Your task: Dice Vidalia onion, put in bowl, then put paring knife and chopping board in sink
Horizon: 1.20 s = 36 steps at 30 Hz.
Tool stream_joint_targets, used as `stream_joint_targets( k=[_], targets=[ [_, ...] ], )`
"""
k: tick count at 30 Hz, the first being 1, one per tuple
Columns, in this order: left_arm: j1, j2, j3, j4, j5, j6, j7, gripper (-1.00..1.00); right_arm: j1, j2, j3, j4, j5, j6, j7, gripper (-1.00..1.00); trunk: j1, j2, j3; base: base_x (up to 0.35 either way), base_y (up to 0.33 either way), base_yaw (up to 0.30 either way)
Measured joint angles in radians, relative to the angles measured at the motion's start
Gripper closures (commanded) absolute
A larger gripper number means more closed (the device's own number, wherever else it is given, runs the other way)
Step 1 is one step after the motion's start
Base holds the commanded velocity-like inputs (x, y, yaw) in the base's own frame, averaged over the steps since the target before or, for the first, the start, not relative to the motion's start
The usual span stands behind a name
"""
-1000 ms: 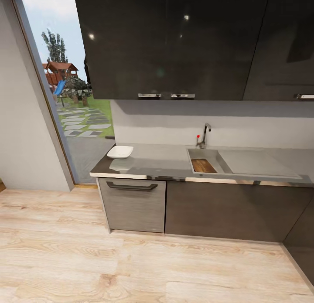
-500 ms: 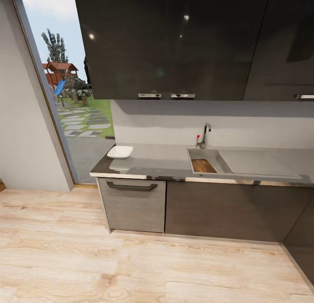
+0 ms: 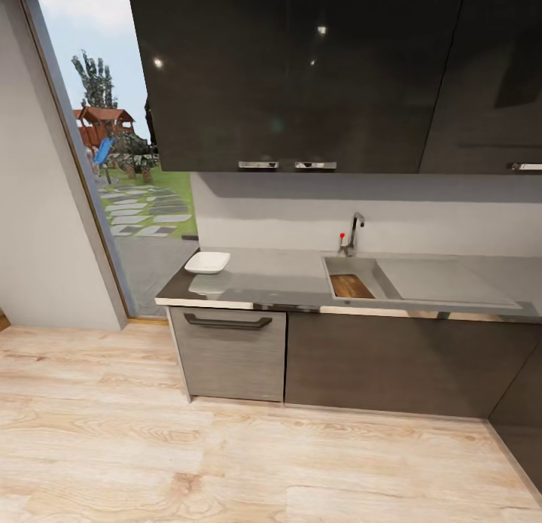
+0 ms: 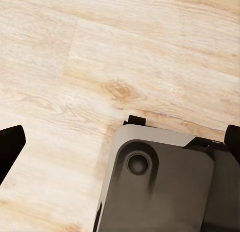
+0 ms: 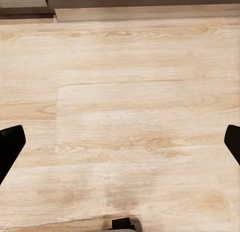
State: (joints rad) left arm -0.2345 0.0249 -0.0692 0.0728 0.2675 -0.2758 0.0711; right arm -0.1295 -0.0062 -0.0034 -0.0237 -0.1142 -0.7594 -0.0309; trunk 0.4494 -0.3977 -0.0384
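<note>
there chopping board (image 3: 351, 285) in sink (image 3: 361, 269), bowl (image 3: 207, 263) on countertop (image 3: 271, 278)

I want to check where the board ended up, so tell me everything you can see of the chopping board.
The chopping board is a brown wooden slab with visible grain. It lies flat on the bottom of the sink, in the basin's near part, on the side away from the drainboard. The basin's near wall hides its front edge, so its full outline cannot be seen. Nothing can be made out lying on the part in view.
</note>
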Motion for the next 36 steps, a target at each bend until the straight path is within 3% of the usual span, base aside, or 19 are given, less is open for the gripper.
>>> stream_joint_targets(
  k=[36],
  targets=[
    [0.0,0.0,0.0,0.0,0.0,0.0,0.0,-1.0,0.0,0.0,0.0,0.0,0.0,0.0,0.0,-1.0,0.0,0.0,0.0,0.0,0.0,0.0]
  ],
)
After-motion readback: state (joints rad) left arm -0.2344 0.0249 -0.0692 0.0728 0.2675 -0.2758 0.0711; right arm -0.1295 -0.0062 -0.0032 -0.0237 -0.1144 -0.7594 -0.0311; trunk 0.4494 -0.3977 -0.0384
